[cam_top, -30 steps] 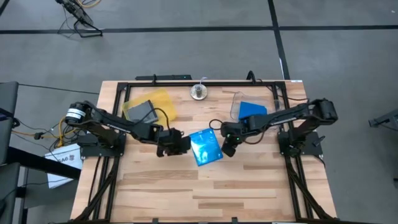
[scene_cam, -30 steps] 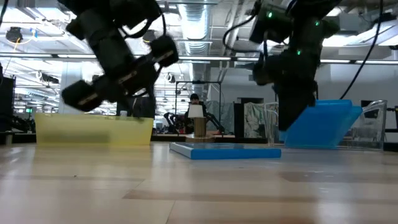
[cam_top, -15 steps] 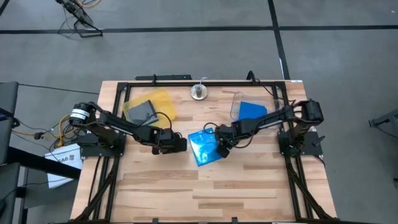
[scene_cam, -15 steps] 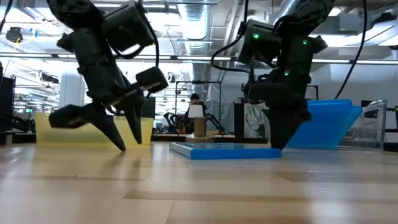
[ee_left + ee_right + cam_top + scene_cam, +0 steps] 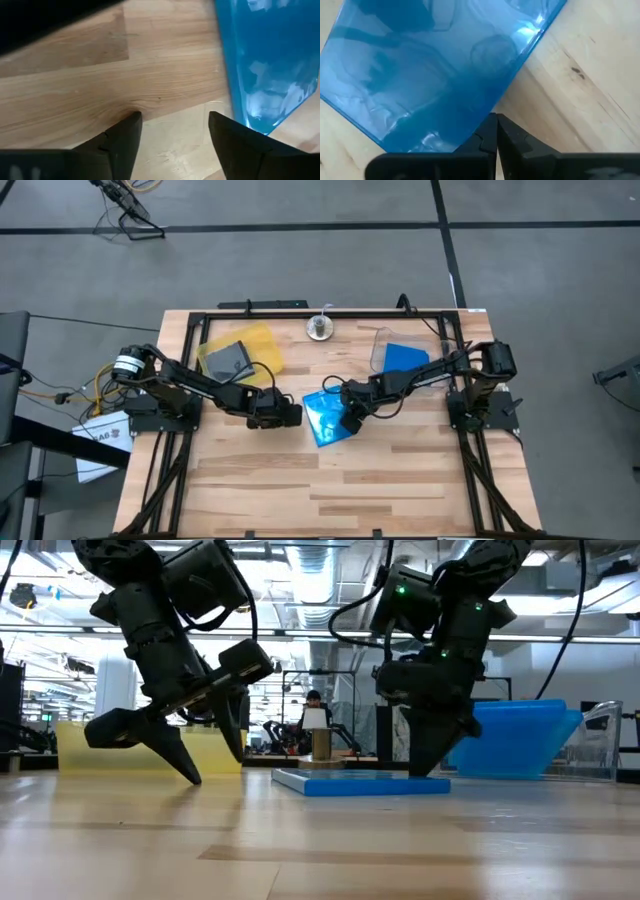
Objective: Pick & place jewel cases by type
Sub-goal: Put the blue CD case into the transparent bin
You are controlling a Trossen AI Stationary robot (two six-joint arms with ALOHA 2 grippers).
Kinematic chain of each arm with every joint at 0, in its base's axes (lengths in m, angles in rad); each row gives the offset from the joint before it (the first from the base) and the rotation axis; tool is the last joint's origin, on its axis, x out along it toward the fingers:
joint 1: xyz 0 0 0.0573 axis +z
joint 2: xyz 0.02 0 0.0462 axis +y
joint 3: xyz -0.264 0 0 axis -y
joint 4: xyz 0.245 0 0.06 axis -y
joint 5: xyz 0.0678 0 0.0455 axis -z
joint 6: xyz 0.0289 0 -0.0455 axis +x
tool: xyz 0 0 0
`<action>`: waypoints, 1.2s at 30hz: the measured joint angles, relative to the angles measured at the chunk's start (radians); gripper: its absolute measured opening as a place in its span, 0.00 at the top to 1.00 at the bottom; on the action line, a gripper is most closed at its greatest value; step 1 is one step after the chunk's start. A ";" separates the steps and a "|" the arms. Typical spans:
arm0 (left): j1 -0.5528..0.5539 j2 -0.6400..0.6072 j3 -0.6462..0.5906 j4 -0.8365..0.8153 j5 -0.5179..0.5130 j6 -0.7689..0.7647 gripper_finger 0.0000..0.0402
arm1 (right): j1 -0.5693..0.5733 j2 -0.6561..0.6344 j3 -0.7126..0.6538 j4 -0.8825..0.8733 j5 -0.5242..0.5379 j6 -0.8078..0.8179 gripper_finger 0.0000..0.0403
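Observation:
A bright blue jewel case [image 5: 325, 418] lies flat on the table's middle, also seen low in the low view [image 5: 360, 782]. My left gripper [image 5: 292, 413] [image 5: 212, 768] stands open, fingers down, just left of that case [image 5: 260, 60], touching nothing. My right gripper [image 5: 349, 420] [image 5: 425, 768] is shut, with its tips at the case's right edge. A second blue case [image 5: 403, 357] leans inside the clear bin [image 5: 378, 345]. A smoky grey case [image 5: 228, 360] lies in the yellow tray [image 5: 262, 340]. My right gripper has its shut fingertips [image 5: 492, 131] down on the blue case's right edge [image 5: 512, 95], coming from above and pointing down. The case lies flat on the table.
A small round metal object [image 5: 319, 328] stands near the far edge. A black frame [image 5: 300, 313] runs around the table's far and side edges. The bare wood on the near half [image 5: 330, 480] is free room. A person sits far behind the table [image 5: 313, 705].
My right gripper has moved toward the table's left and down, from beside the blue case onto its right edge. My left gripper has tipped its fingers downward and lowered them to the table left of the case. The case has stayed in place.

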 joint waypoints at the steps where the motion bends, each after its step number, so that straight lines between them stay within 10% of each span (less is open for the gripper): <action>1: 0.000 0.000 0.000 0.000 -0.002 0.005 0.42 | 0.000 0.000 0.000 0.007 -0.004 0.000 1.00; 18: -0.002 -0.003 -0.060 0.116 -0.064 -0.028 0.38 | -0.001 0.015 0.003 0.193 -0.102 0.018 1.00; 36: 0.000 0.003 -0.063 0.169 -0.086 -0.023 0.38 | -0.009 0.007 0.136 -0.177 0.081 -0.041 1.00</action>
